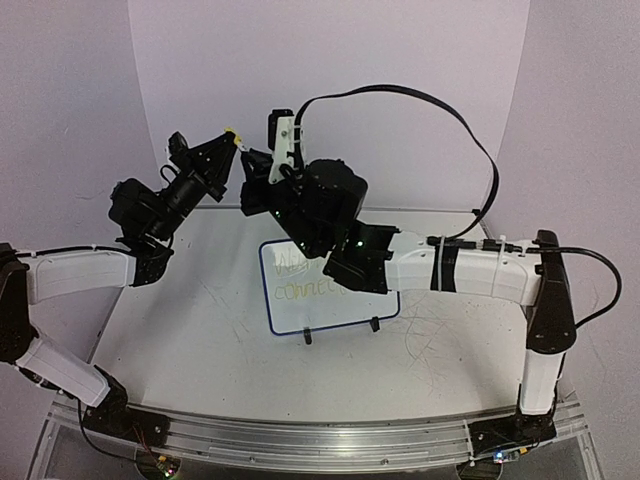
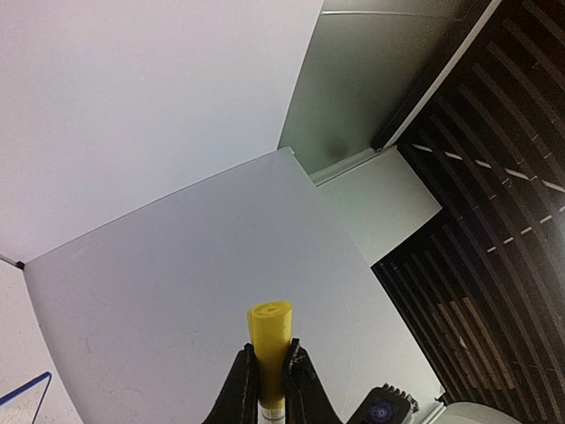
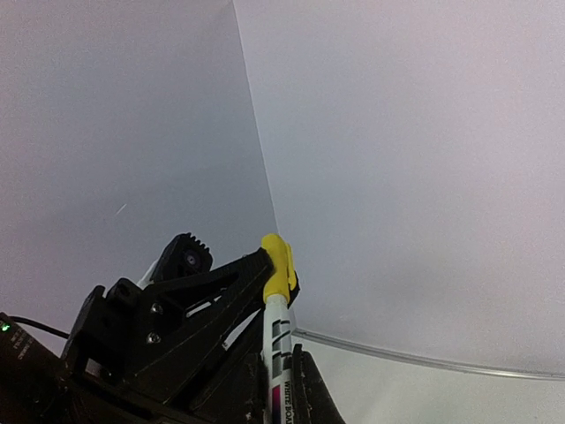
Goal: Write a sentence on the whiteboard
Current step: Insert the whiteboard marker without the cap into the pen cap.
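Observation:
The whiteboard [image 1: 300, 318] stands on two black feet mid-table, with the sentence [image 1: 303, 281] in faint yellow-green strokes on it; the right arm hides its right part. Both grippers meet high above the board's far left corner. My left gripper [image 1: 234, 141] is shut on the yellow cap [image 2: 269, 329] of a marker, as the left wrist view shows at the left gripper [image 2: 269, 355]. My right gripper [image 1: 254, 162] is shut on the marker's white barrel [image 3: 277, 340], seen in the right wrist view at the right gripper [image 3: 281, 360]. The cap [image 3: 277, 263] sits on the barrel's end.
White scuffed tabletop [image 1: 200, 330] lies around the board. A black cable [image 1: 440, 110] loops above the right arm. White backdrop walls close the back and sides. An aluminium rail [image 1: 320, 435] carries both arm bases at the near edge.

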